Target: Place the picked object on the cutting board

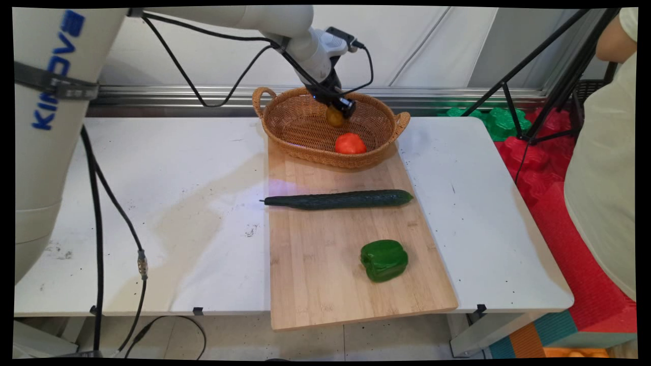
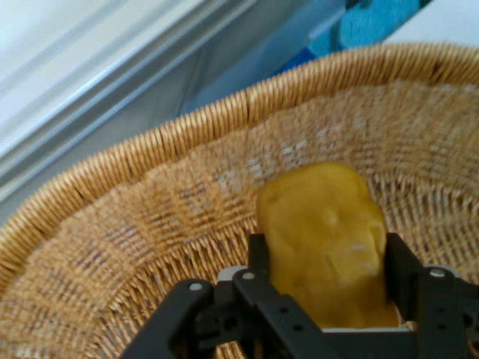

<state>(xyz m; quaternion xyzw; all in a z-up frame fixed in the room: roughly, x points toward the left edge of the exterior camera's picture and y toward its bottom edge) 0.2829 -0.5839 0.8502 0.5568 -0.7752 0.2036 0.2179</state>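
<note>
My gripper point(image 1: 337, 113) hangs inside the wicker basket point(image 1: 285, 127), shut on a yellow-brown potato point(image 1: 334, 117). In the hand view the potato point(image 2: 325, 239) sits clamped between the two black fingers point(image 2: 258, 254), with the basket's woven wall point(image 2: 150, 202) just behind it. A red tomato point(image 1: 350, 144) lies on the basket floor a little nearer the camera than the potato. The basket stands on the far end of a wooden cutting board point(image 1: 325, 284).
A long dark cucumber point(image 1: 338, 199) lies across the board's middle and a green bell pepper point(image 1: 384, 260) sits nearer its front. A person point(image 1: 608, 168) stands at the right edge. A black tripod point(image 1: 549, 76) stands at the back right. Cables hang on the left.
</note>
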